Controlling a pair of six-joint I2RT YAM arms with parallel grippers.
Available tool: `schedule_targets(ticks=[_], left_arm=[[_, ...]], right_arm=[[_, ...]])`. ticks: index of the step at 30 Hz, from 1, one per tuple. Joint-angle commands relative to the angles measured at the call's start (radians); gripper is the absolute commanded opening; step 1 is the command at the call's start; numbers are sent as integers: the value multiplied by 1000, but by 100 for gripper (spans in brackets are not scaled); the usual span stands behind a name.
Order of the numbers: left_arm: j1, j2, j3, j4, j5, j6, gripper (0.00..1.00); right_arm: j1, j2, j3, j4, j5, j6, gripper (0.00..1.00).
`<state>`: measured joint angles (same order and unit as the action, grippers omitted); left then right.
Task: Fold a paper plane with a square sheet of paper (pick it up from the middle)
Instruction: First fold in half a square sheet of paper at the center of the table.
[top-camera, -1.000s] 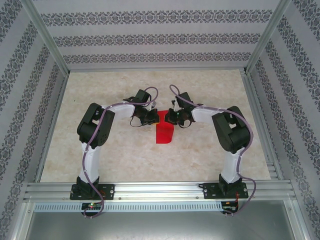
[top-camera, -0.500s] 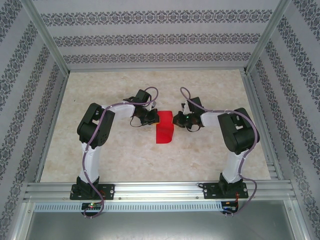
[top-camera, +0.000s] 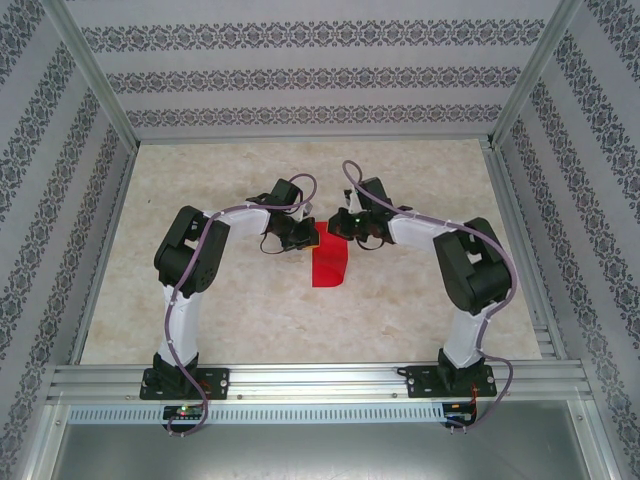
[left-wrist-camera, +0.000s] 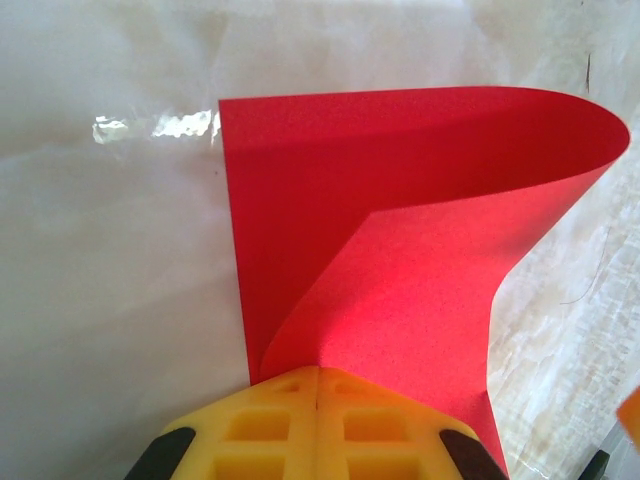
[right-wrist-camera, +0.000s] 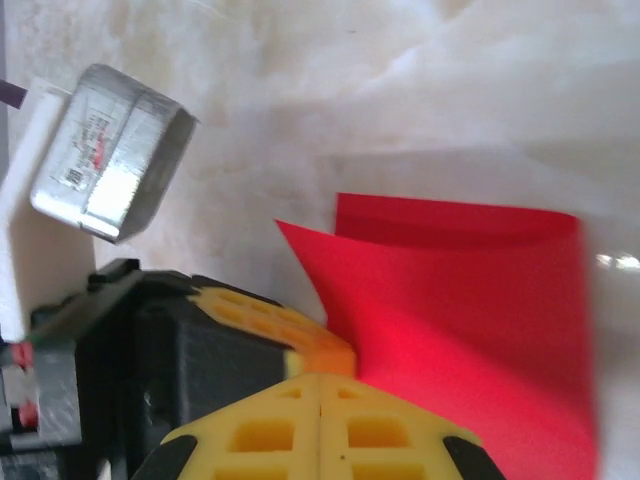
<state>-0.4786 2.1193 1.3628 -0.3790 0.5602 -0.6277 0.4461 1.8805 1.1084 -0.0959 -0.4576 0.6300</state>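
left fingers (left-wrist-camera: 265, 435) pinch an edge of the curled square sheet of paper (left-wrist-camera: 400, 250), right fingers (right-wrist-camera: 255, 440) pressed together just beside it.

A pale marbled table (top-camera: 250, 310) lies under soft, even light; walls (top-camera: 300, 75) papered in grey floral stripes stand behind and beside it; aluminium posts (top-camera: 90, 72) rise from its far corners; a ribbed rail (top-camera: 320, 382) borders its near edge.

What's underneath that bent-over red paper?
The paper is curled over itself, so under the top flap you see its own lower layer, lying on the pale table. The table beneath it is covered.
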Motion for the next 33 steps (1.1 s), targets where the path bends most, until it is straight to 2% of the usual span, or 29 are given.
schedule_targets(ticks=[1,9,16,21,27,33], left_arm=[[-2,105,-65,-195,-195,36,0],[-2,104,-74,-198,-202,38,0],[-2,106,-95,-199,-207,45,0],[-2,107,-109,-198,-209,48,0],[-2,106,-105,-195,-203,48,0],[-2,102,-102,-193,-201,46,0]], right_arm=[[0,78,37,-8,17,12,1],[-33,139,31,-11,43,10,1],[-136,132,-52,29,56,-19,0],[-188,108,-43,17,47,-26,1],[-175,36,-2,-19,47,-34,1],[-102,-21,-9,27,7,-7,1]])
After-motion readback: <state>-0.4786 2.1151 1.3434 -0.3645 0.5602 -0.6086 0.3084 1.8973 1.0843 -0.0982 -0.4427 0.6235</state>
